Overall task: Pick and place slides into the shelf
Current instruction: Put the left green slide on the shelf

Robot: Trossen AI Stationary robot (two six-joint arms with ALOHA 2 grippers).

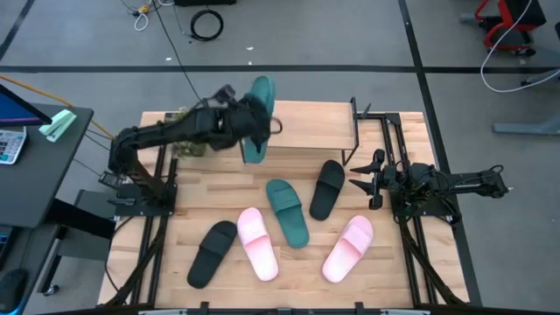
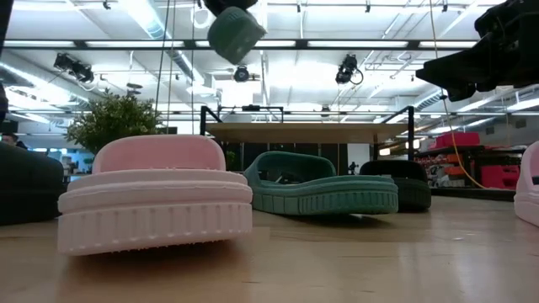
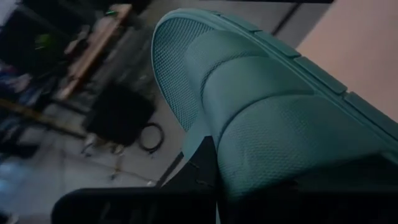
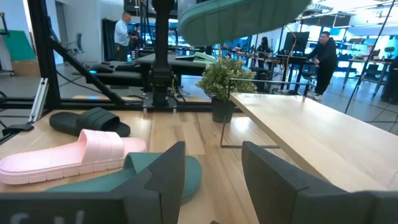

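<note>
High view, left gripper: the left gripper (image 1: 249,131) is clamped on a teal green rubber slide sandal with a broad strap (image 1: 259,114), held in the air over the far left end of the shelf
High view, shelf: the small rack with a light wooden top board and thin black metal legs (image 1: 315,127) stands along the far edge of the large wooden table (image 1: 402,262)
High view, right gripper: the right gripper (image 1: 360,182) waits near the table's right edge, jaws apart, holding nothing
High view, slides on the table: a second teal green slide (image 1: 288,212) lies at mid-table, a black slide (image 1: 328,188) just to its right, a light pink slide (image 1: 257,242) to its near left, another black slide (image 1: 212,252) toward the near left corner, another pink slide (image 1: 348,248) toward the near right
Low view: a pink slide (image 2: 156,202) is closest, the resting teal slide (image 2: 324,187) and a black slide (image 2: 404,181) behind it, the shelf's top board (image 2: 312,130) beyond, the lifted teal slide (image 2: 236,34) hanging above
Left wrist view: the lifted slide's strap and textured footbed (image 3: 261,112) fill the picture, one dark finger (image 3: 202,165) pressed against it
Right wrist view: the open dark fingers (image 4: 168,171) frame bare table top (image 4: 311,137), with the pink slide (image 4: 68,155), black slide (image 4: 90,121) and a small potted plant (image 4: 224,81) beyond; people stand in the room behind
</note>
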